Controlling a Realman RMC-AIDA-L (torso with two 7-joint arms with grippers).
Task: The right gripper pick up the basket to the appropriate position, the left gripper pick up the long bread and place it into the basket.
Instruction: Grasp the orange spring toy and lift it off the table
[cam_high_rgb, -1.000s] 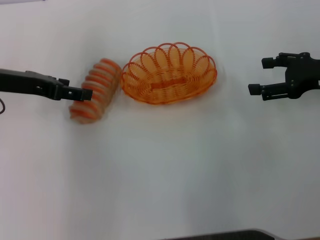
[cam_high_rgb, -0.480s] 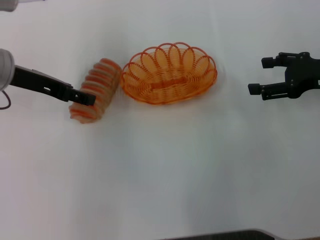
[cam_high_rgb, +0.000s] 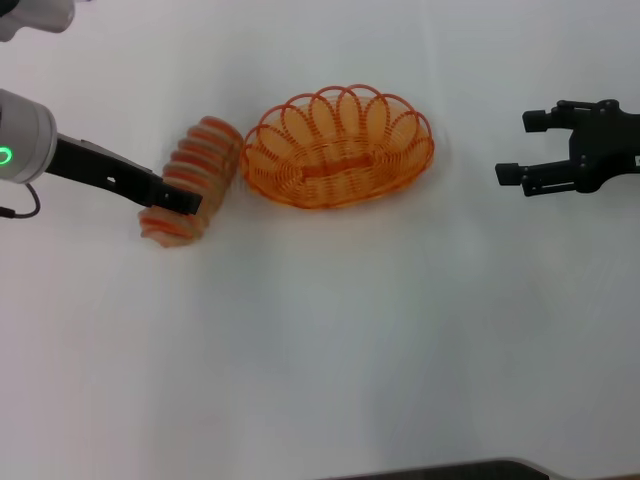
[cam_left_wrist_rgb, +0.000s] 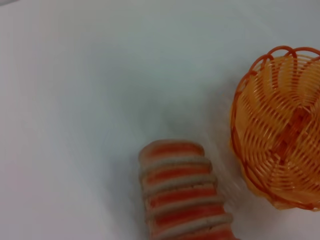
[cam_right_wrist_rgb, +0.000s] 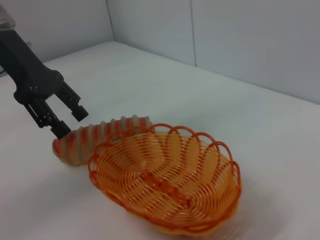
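Since the earlier head view, our left gripper (cam_high_rgb: 180, 202) has advanced over the near end of the long bread (cam_high_rgb: 192, 178), and more of its silver-grey cuff has entered the view. The basket (cam_high_rgb: 338, 147) and the right gripper (cam_high_rgb: 523, 150) are unchanged.

Step in hand: grasping the loaf. In the right wrist view the left gripper (cam_right_wrist_rgb: 65, 120) stands with its fingers parted above the loaf (cam_right_wrist_rgb: 100, 134), not yet clenched on it. We judge the fingers should straddle the loaf across its width, nearer its middle than its end, so it lifts level. Seat them in a groove between ridges to resist slipping.

Materials: the loaf (cam_left_wrist_rgb: 182, 192) is an elongated tan roll with raised orange-brown crosswise ridges, lying on the white table (cam_high_rgb: 330, 340) just beside the basket's rim (cam_left_wrist_rgb: 276, 125). The basket is an oval of woven orange wicker with a scalloped looped rim, likely light and easily nudged. Our right gripper hangs released, well apart from the basket.
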